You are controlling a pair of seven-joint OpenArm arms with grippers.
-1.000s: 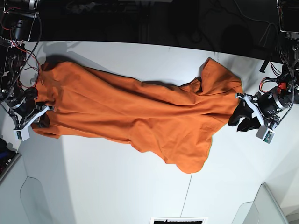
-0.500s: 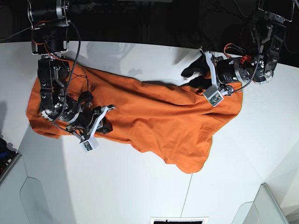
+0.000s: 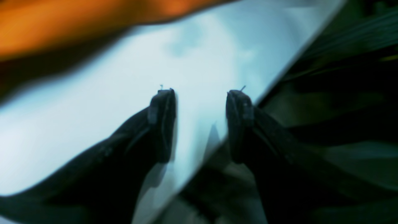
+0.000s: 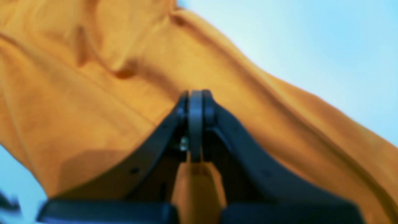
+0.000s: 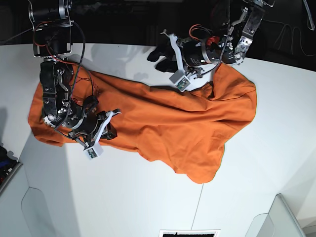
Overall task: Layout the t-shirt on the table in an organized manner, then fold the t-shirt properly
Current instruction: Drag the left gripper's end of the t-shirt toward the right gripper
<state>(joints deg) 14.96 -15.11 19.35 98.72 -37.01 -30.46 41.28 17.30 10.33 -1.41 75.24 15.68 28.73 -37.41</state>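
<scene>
The orange t-shirt lies spread and wrinkled across the white table, long side running left to right. My right gripper is shut and sits low over the shirt's left part. In the right wrist view its closed fingertips are over orange cloth, and no cloth shows between them. My left gripper is open near the table's far edge, just beyond the shirt's upper edge. In the left wrist view it is empty above bare table, with blurred shirt at the top left.
A thin dark seam crosses the table's near side. Grey bins stand at the near left and near right corners. Beyond the far table edge is dark clutter with cables. A dark patterned item sits at the bottom edge.
Both arms came in from the table ends over the shirt. In the last half second the left gripper moved left along the far edge, off the shirt. The right gripper barely moved.
</scene>
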